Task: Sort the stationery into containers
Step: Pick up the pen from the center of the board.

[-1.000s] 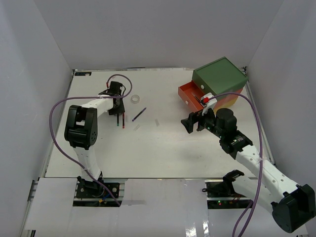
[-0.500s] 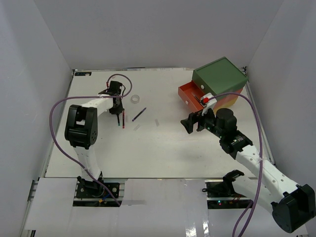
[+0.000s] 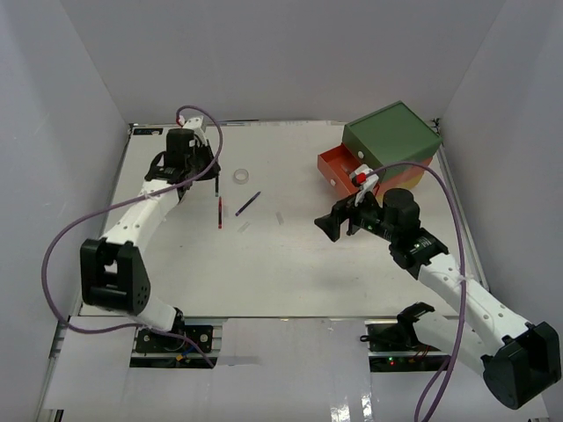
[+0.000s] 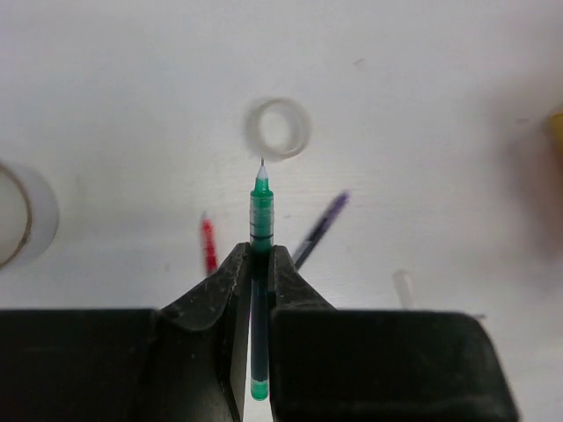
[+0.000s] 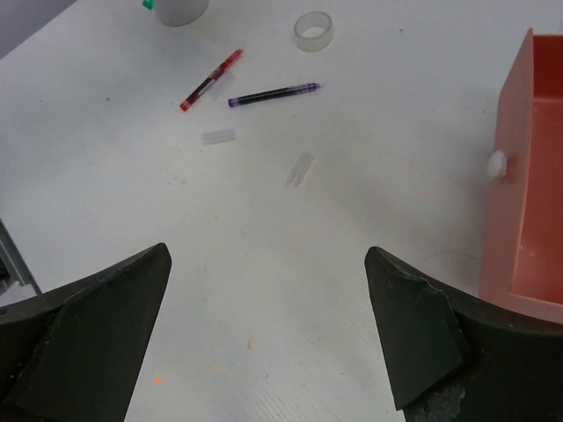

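My left gripper (image 4: 255, 255) is shut on a thin green pen (image 4: 261, 207), whose tip points out past the fingers, above the table. From above, this gripper (image 3: 209, 172) hangs at the far left, near a small clear tape roll (image 3: 239, 177). A red pen (image 3: 218, 214) and a purple pen (image 3: 247, 204) lie on the table just in front of it. A larger beige tape roll (image 4: 22, 215) shows at the left of the wrist view. The three-drawer chest (image 3: 391, 136) stands at the far right, its orange drawer (image 3: 339, 167) pulled open. My right gripper (image 3: 337, 223) hovers open and empty over the middle of the table.
Three small clear pen caps (image 5: 218, 136) (image 5: 299, 170) lie loose on the white table near the pens. The open orange drawer (image 5: 528, 176) with its white knob (image 5: 498, 163) sits close at the right of my right gripper (image 5: 268, 264). White walls enclose the table.
My left gripper shut on the green pen that lay beside the red one and lifted it off the table. My right gripper edged slightly left.
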Available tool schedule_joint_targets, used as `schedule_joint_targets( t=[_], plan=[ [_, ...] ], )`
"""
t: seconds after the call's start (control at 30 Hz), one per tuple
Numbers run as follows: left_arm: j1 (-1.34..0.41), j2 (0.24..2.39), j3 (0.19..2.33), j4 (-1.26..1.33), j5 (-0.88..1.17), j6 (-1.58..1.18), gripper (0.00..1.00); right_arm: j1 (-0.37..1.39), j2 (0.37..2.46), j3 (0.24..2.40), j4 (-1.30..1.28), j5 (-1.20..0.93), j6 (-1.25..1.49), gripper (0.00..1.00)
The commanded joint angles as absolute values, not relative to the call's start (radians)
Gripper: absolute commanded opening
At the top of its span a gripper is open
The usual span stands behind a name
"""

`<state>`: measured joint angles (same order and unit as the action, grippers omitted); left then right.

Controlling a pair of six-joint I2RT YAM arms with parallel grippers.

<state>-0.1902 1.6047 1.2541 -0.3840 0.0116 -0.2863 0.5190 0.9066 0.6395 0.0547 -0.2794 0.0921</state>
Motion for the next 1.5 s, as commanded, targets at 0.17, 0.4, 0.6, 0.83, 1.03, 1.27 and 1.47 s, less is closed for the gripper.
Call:
schedule_joint_targets(
  t=[0.17,0.4,0.6,0.83,1.03,1.27,1.47],
  plan=[
    [-0.239,1.257,1.002,-0.068,0.498,-0.109,0.00,0.538,1.005,0.807,0.130,-0.465,0.153,1.00],
    [-0.270,1.098,0.879,0.126,0.641,-0.138,0.00,0.633,1.124,0.890,0.202,-0.494,0.184,0.96],
    [-0.293,1.037,0.809,0.285,0.652,-0.313,0.00,0.730,1.229,0.911,0.328,-0.479,0.193,0.95],
    [-0.314,0.957,0.638,0.531,0.571,-0.547,0.00,0.795,1.316,0.930,0.500,-0.482,0.202,0.93],
    [-0.351,0.939,0.568,0.647,0.500,-0.647,0.00,0.804,1.374,0.997,0.514,-0.486,0.212,0.93],
    [-0.374,0.937,0.520,0.773,0.448,-0.709,0.00,0.813,1.436,1.077,0.477,-0.515,0.216,0.91],
    [-0.385,0.934,0.492,0.847,0.433,-0.721,0.00,0.818,1.477,1.130,0.426,-0.540,0.216,0.87]
  ],
)
